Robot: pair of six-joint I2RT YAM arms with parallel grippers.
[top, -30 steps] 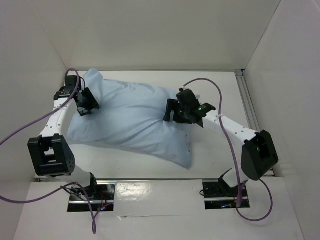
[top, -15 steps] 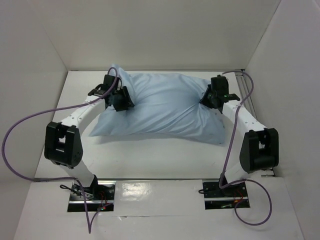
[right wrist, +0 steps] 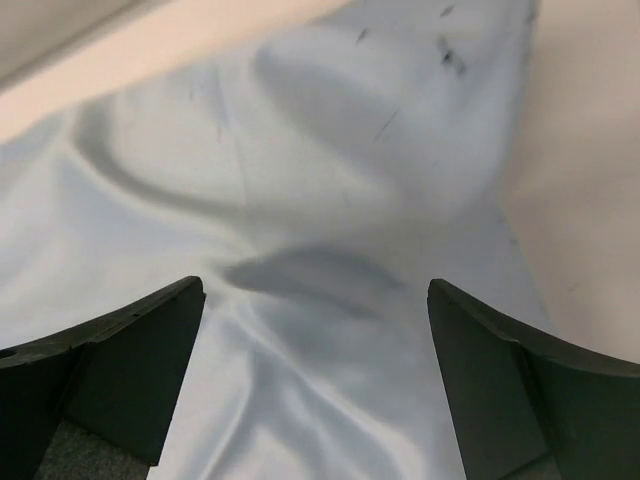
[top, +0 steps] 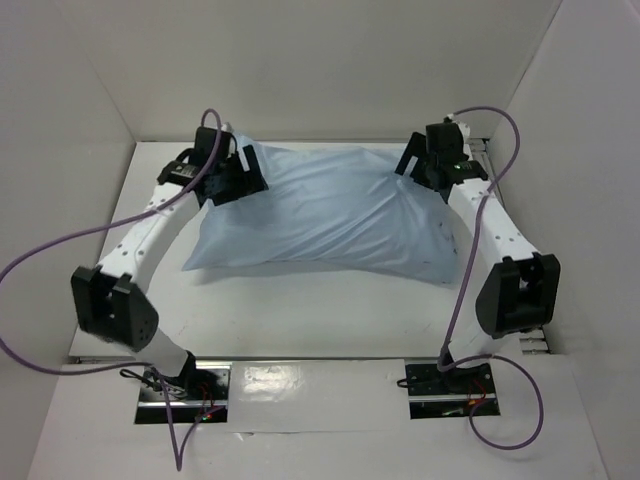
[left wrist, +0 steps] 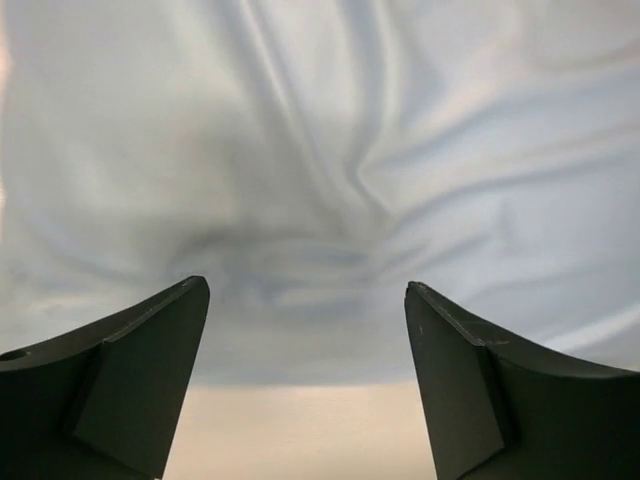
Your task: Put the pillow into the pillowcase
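Note:
The light blue pillowcase (top: 330, 215) lies plump and wrinkled across the back of the white table (top: 300, 310). The pillow is hidden; no white cushion shows. My left gripper (top: 243, 180) sits at the pillowcase's far left corner. It is open, and in the left wrist view the gripper (left wrist: 306, 288) has blue fabric (left wrist: 320, 150) just ahead of it and nothing between its fingers. At the far right corner my right gripper (top: 415, 170) is open too. The right wrist view has the gripper (right wrist: 315, 287) hovering over creased blue fabric (right wrist: 330, 180) with faint dark specks.
White walls box the table in on the left, back and right. A metal rail (top: 497, 190) runs along the right edge. Purple cables (top: 60, 250) loop off both arms. The arm bases (top: 185, 385) are at the near edge.
The pillowcase has swung from a slant to lie square along the back wall. Both arms moved to its far corners, and both grippers have opened and stand off the fabric.

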